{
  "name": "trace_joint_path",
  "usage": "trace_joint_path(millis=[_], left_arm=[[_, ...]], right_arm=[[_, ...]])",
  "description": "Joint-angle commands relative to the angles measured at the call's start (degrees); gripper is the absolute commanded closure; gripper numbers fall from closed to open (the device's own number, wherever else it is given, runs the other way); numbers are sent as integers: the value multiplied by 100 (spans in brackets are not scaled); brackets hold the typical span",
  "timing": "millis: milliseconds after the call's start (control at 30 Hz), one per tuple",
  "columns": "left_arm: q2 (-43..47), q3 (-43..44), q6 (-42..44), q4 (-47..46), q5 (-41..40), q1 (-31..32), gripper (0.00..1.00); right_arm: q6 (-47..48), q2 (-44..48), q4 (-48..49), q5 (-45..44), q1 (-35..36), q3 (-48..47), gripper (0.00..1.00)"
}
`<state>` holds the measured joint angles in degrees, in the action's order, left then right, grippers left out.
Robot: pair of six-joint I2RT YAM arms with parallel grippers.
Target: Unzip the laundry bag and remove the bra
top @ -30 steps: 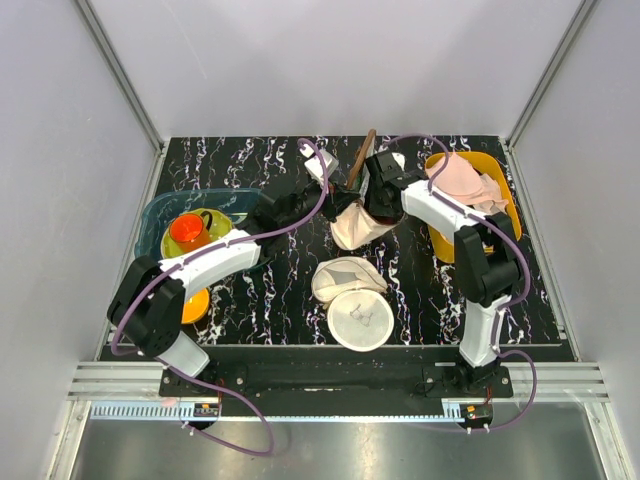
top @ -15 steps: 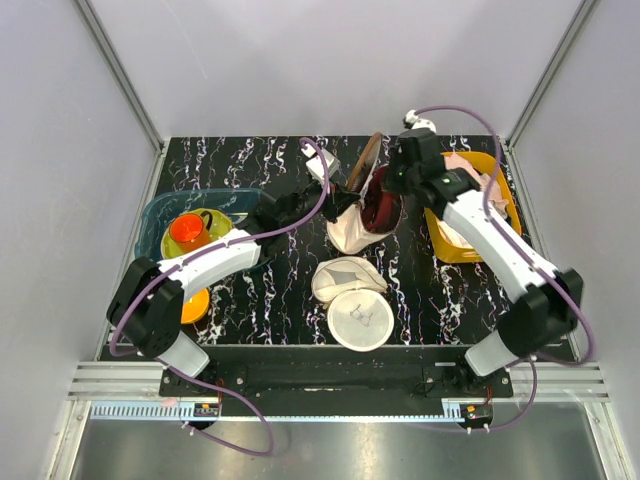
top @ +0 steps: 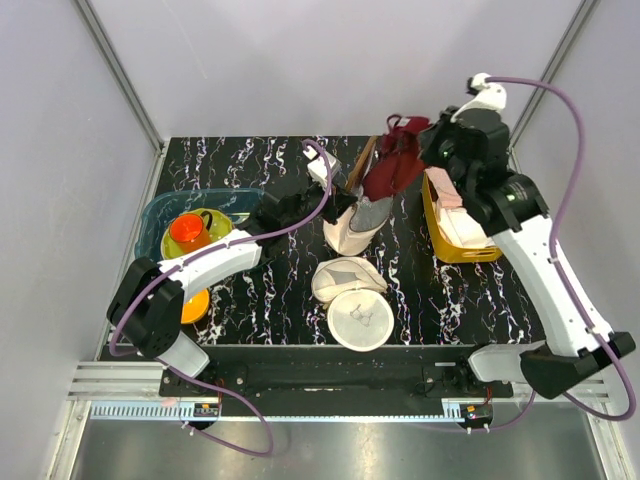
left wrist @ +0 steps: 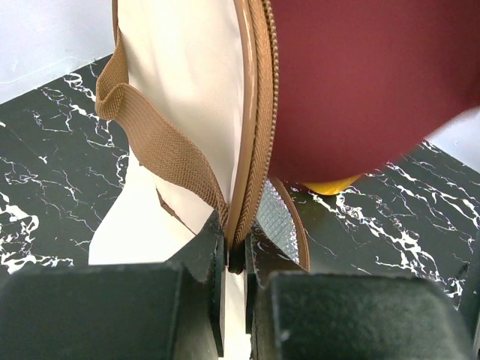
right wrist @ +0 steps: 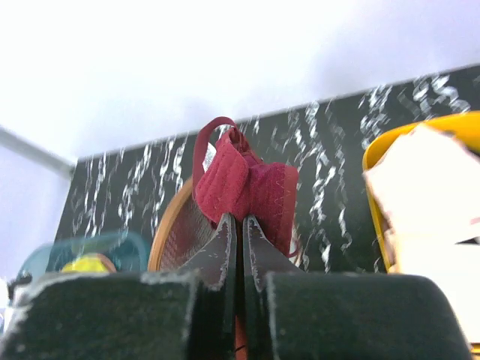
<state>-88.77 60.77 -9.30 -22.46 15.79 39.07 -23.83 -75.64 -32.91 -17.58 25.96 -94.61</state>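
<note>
The cream laundry bag [top: 348, 232] stands mid-table with its brown zipper band [left wrist: 253, 112] open. My left gripper [top: 333, 208] is shut on the bag's zipper edge [left wrist: 236, 259], holding it upright. A dark red bra [top: 392, 165] with a thin strap stretches up out of the bag's opening. My right gripper [top: 428, 148], raised above the far right of the table, is shut on that bra [right wrist: 247, 184]. The jaws [right wrist: 240, 225] pinch its padded edge. In the left wrist view the bra [left wrist: 360, 82] fills the upper right, beside the bag's cream fabric wall [left wrist: 187, 90].
A yellow tub [top: 445, 245] with pale pink fabric [top: 458, 190] stands right of the bag. Two whitish mesh bags [top: 348, 275] [top: 360, 318] lie nearer the front. At the left, a teal bin [top: 160, 215] holds an orange cup [top: 188, 230] and a green plate.
My right arm has swung up and to the right, and its gripper has shut on the dark red bra and drawn it out of the bag. The left arm has stayed put.
</note>
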Motion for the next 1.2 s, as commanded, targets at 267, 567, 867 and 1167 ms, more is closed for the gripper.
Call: trace_joint_path(millis=[267,567,867,1167], left_arm=[[273,49,-2,-31,-278,39,100],[343,-13,-2,13,-287,39,100],[132,189,-142,259,-32,66,100],[273,49,-125,356,-146,66,100]], right_arm=[[564,32,66,-1212,-1600,-972,100],[196,-179,56,-1054,-2498,343,100],[-735,-1207,759,-1230,-2850,2367,100],[-1387,-1481,1146,-1528,-2991,3220,100]])
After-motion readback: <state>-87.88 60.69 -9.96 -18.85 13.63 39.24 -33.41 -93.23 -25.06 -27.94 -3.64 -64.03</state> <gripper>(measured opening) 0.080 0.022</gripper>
